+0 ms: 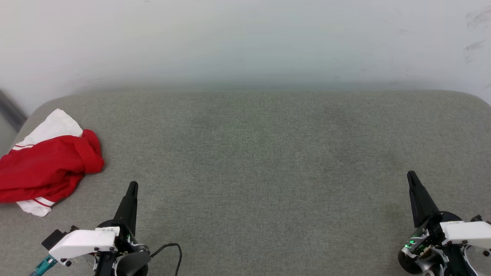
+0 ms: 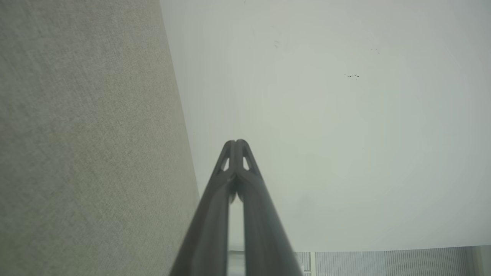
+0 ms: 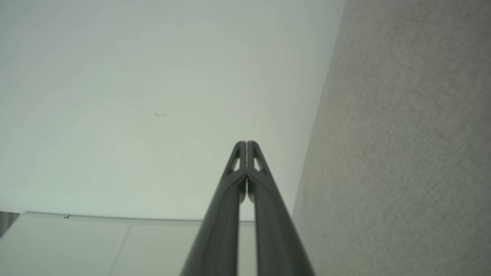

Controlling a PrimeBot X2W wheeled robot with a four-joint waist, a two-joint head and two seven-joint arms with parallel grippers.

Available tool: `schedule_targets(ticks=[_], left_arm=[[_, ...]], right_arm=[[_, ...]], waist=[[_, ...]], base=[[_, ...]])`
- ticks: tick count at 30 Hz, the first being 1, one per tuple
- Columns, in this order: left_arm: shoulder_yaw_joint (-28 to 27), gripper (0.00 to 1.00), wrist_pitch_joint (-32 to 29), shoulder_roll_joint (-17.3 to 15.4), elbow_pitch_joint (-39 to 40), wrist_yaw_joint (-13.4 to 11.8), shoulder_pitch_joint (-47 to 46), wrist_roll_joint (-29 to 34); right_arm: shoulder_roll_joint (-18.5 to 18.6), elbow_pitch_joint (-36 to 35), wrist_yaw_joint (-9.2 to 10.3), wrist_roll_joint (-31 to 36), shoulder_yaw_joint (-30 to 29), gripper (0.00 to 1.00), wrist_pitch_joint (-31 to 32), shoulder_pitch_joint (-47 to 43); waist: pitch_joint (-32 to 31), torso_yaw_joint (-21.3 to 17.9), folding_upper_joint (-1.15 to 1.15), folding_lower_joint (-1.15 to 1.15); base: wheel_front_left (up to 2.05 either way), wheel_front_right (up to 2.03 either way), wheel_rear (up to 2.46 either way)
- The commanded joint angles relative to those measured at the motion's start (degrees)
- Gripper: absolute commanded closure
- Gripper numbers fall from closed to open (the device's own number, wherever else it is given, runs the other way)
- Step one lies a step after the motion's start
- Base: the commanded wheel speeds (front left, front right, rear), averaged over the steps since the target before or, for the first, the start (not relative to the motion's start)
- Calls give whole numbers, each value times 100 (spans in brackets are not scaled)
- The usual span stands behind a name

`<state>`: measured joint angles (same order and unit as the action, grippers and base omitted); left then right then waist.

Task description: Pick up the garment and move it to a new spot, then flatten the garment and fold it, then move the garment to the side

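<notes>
Inspection from the remote station. I find the garment lying bunched at the far left of the grey fabric surface, close to its rounded left corner. It is a red heap with white cloth showing at its upper end and at its lower edge, and thin red-and-white striping along the seams. Part of it runs past the left edge of the head view. Neither arm touches it.

The left gripper stands at the lower left of the head view, its dark fingers pressed into a single point that aims up and slightly right. Its tip is near the garment's right side but apart from it. In the left wrist view I confirm the jaws are closed tip to tip and grip nothing. Grey fabric lies left of the fingers and a pale wall beyond them.

The right gripper stands at the lower right, well apart from the garment, leaning slightly left. Its wrist view shows the jaws closed and empty, fabric on the right, wall on the left.

A black cable loops beside the left wrist. I note faint scuff marks on the wall at the upper right.
</notes>
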<state>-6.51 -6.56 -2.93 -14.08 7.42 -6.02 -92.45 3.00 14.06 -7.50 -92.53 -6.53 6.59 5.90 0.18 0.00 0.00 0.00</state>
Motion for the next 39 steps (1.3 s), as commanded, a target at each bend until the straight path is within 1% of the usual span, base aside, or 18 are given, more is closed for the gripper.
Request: schedule_targets(ticks=[1, 11, 12, 13, 14, 15, 20, 25, 32, 39], left_arm=[[-12, 100, -11, 6, -4, 25, -54, 11], [-12, 100, -11, 6, -4, 25, -54, 10], [0, 0, 1, 0, 1, 0, 0, 0], [7, 0, 7, 2, -24, -3, 12, 1], [16, 100, 10, 8, -66, -4, 47, 3], [25, 0, 14, 13, -114, -5, 99, 4], [75, 0, 142, 20, -87, -6, 190, 91], [43, 0, 285, 18, -25, -36, 204, 427], [54, 0, 471, 16, 244, -253, 197, 1216], [195, 0, 644, 14, 500, -519, 213, 2166]], right_arm=[[-20, 8, 2, 28, 1, 100, 7, 75], [-20, 8, 2, 27, 0, 100, 6, 75], [0, 0, 0, 1, 1, 0, -1, 0], [0, 23, 0, 1, 2, 0, -6, -19], [-2, 72, 0, 2, 7, 100, -8, -62], [-2, 125, 1, 2, 9, 0, -10, -120], [-4, 148, 1, 135, -13, 0, -132, -224], [-4, 46, 1, 553, -75, 0, -276, -273], [-5, -231, 1, 1401, -125, 0, -464, -325], [-5, -539, 1, 2317, -115, 0, -637, -379]], waist=[[0, 0, 0, 0], [0, 0, 0, 0], [0, 0, 0, 0], [0, 0, 0, 0], [0, 0, 0, 0], [0, -1, 0, 0], [-3, -5, 0, 0], [-4, -11, 0, 0], [0, -19, 0, 0], [5, -23, 0, 0]], base=[[0, 0, 0], [0, 0, 0], [0, 0, 0], [0, 0, 0], [0, 0, 0], [0, 0, 0], [0, 0, 0], [0, 0, 0], [0, 0, 0], [0, 0, 0]])
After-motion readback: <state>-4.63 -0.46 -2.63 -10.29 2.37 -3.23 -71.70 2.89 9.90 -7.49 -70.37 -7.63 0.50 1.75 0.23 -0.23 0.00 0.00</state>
